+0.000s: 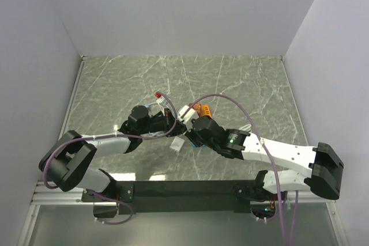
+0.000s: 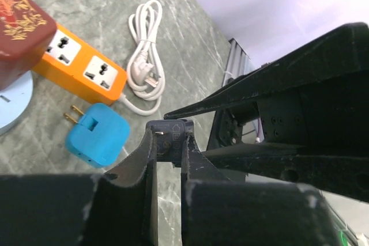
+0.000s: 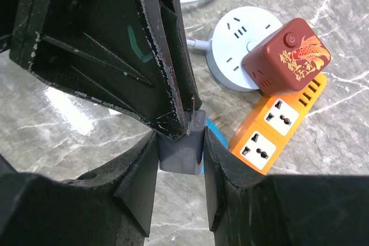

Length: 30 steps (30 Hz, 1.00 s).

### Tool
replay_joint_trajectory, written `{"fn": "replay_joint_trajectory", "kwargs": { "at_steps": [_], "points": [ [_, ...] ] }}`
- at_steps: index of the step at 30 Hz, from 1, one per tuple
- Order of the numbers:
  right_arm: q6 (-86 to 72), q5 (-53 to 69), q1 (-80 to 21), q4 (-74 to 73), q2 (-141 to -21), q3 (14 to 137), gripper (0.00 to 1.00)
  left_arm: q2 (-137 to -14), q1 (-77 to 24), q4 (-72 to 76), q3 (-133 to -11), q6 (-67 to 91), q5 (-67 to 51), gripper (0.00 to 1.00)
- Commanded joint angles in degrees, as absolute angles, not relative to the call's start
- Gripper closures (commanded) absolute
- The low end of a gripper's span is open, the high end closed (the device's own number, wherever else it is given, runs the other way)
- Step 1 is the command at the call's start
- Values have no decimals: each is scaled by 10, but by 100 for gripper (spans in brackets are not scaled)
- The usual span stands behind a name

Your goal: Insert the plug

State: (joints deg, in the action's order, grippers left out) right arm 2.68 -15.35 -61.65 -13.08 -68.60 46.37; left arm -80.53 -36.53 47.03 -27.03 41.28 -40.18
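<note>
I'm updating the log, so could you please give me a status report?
Left gripper and right gripper both shut on grey plug. Plug not yet inserted. Orange power strip: two sockets free.

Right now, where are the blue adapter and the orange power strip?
Blue adapter [image 2: 99, 135], left wrist view, top face.
Orange power strip [image 2: 81, 57], left wrist view, between its sockets.

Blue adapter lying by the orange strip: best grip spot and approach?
Probably pinch the blue adapter mid-body across its two side faces, coming straight down from above. It lies flat with its prongs pointing toward the orange strip, so that keeps them free.
</note>
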Motion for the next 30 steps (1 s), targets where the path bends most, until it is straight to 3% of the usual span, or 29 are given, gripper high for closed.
{"fn": "replay_joint_trajectory", "kwargs": {
  "at_steps": [1,4,8,12,13,14,15,23,30],
  "points": [
    [24,-242,-601,-35,-693,471,100,-798,-388,443,-271,410,-474,100],
    [15,-233,-600,-27,-686,463,100,-806,-377,455,-265,424,-464,100],
    [4,-233,-599,-18,-663,449,78,-817,-353,477,-255,440,-460,100],
    [1,-217,-595,-11,-636,431,72,-832,-335,511,-250,458,-469,100],
    [1,-216,-593,-12,-632,429,66,-835,-334,511,-251,459,-468,100],
    [1,-214,-593,-11,-625,426,14,-841,-332,512,-253,460,-465,100],
    [-11,-214,-593,-13,-622,428,9,-843,-330,514,-253,463,-463,100],
    [-42,-200,-578,-24,-555,406,6,-828,-276,519,-240,467,-446,100],
    [-109,-99,-528,55,-537,411,5,-728,-247,528,-252,462,-414,100]
  ]
}}
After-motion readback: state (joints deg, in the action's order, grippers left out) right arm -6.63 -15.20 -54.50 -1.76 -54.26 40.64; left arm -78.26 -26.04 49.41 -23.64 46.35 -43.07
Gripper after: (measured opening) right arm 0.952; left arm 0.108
